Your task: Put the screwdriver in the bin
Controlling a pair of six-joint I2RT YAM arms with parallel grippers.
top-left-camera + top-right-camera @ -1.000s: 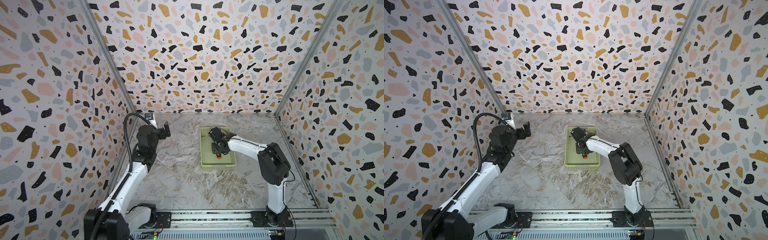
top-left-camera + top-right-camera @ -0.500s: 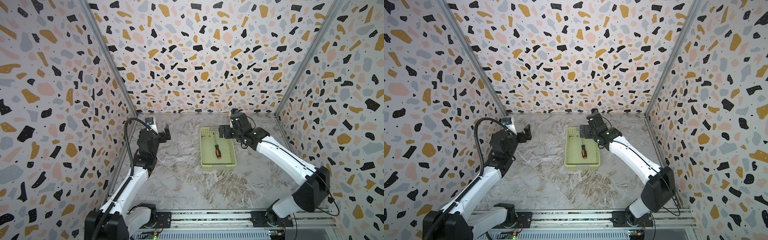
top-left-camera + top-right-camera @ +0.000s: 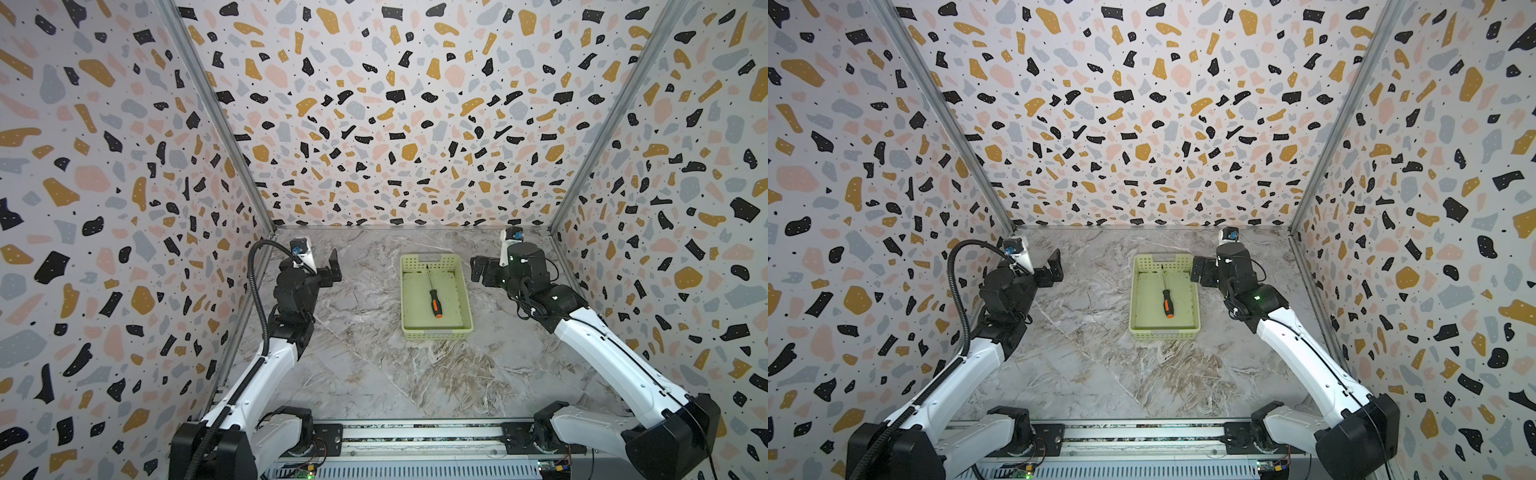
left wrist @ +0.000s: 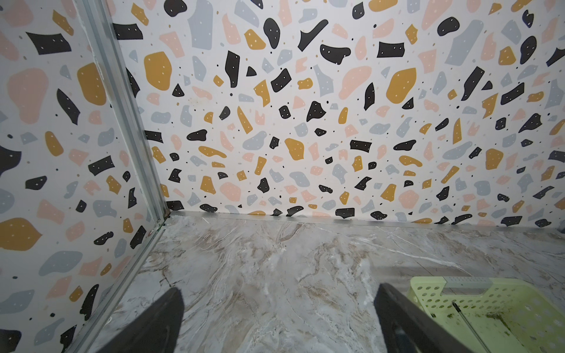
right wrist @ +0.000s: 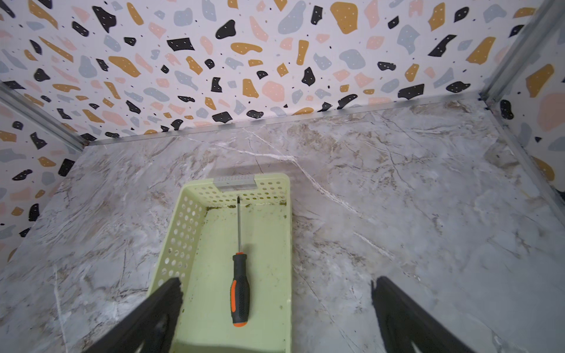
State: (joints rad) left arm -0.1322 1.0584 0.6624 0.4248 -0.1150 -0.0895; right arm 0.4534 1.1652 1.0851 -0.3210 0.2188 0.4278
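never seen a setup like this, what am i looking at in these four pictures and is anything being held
You are looking at two robot arms working over a marble-look table, boxed in by speckled walls. Each arm ends in a gripper, which is a two-fingered clamp.

Two of the pictures come from a paired camera high above. They look down on the whole scene and are nearly identical. The other two come from small cameras on the wrists, which is why dark fingers poke into those frames.

On the table stands a pale yellow-green bin. The screwdriver, with a black-and-orange handle, lies flat on the bin's floor, its tip toward the end with the handle cut-out.

Nothing is held. The left gripper and the right gripper are both open and empty, and neither touches the bin.
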